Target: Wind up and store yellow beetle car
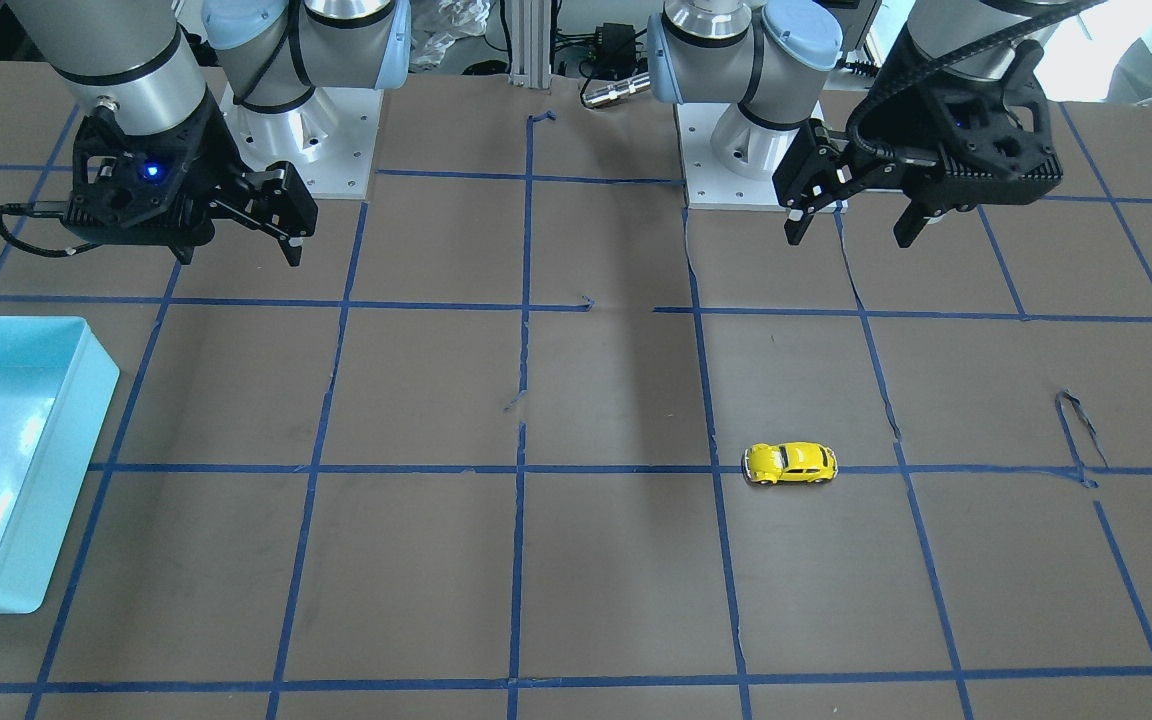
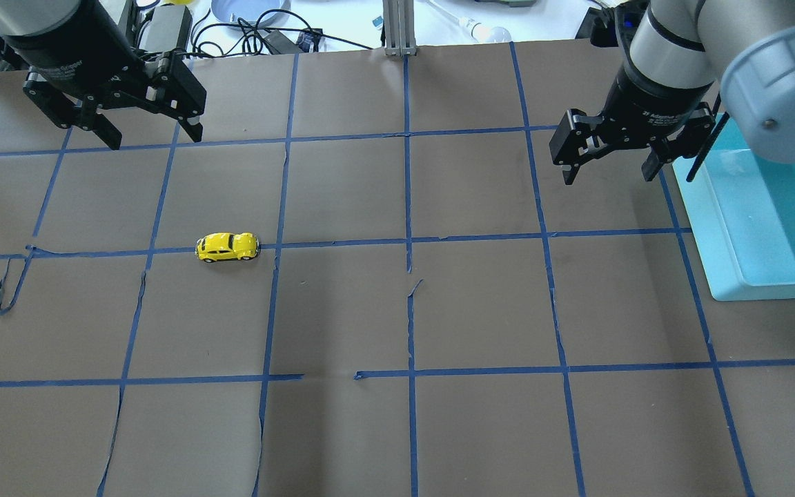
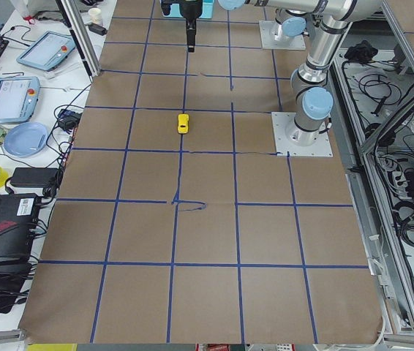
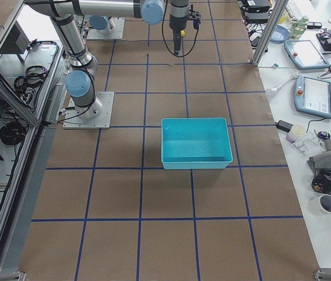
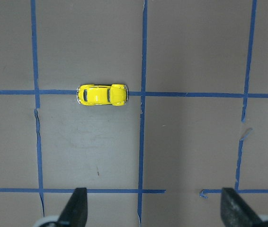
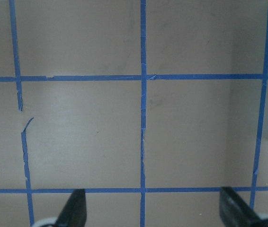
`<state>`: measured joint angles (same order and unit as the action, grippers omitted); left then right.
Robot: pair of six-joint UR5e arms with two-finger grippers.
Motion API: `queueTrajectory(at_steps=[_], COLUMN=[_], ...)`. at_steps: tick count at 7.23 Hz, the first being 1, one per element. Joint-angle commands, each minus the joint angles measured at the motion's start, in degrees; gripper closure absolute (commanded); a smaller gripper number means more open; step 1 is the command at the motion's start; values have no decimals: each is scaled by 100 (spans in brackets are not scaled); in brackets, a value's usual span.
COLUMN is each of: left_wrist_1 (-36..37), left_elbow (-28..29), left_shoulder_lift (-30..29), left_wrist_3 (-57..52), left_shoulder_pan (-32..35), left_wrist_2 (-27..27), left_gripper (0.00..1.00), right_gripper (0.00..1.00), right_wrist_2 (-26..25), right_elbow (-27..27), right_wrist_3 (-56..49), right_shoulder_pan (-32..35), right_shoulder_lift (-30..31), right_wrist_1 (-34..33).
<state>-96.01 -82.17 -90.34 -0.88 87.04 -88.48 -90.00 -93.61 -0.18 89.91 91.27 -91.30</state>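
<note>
The yellow beetle car (image 1: 790, 463) stands on its wheels on the brown table, on a blue tape line, and also shows in the overhead view (image 2: 227, 246) and the left wrist view (image 5: 102, 94). My left gripper (image 2: 154, 138) hangs open and empty high above the table; in the left wrist view (image 5: 155, 208) the car lies ahead of it, to the left. My right gripper (image 2: 608, 176) is also open and empty, high up beside the teal bin (image 2: 708, 228). Its wrist view (image 6: 155, 208) shows only bare table, tape and a sliver of the bin's edge.
The teal bin (image 1: 36, 470) is empty and sits well in from the table's end on my right side; its rim shows in the exterior right view (image 4: 195, 161). Blue tape marks a grid on the table. Both arm bases (image 1: 736, 170) stand at the robot's edge.
</note>
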Motion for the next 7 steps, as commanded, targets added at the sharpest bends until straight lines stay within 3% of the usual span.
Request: queueTrajectory(at_steps=[1, 7], left_wrist_1=[-31, 135], left_elbow=[26, -88], left_shoulder_lift=[59, 112], left_wrist_3=[0, 70], left_shoulder_pan=[6, 15], left_wrist_2=[-37, -11], left_gripper=[0, 0], right_gripper=[0, 0], right_wrist_2=[-9, -9], right_elbow=[18, 27], right_wrist_3=[0, 9], right_shoulder_pan=[-9, 0], right_shoulder_lift=[5, 13], right_wrist_1=[-10, 25])
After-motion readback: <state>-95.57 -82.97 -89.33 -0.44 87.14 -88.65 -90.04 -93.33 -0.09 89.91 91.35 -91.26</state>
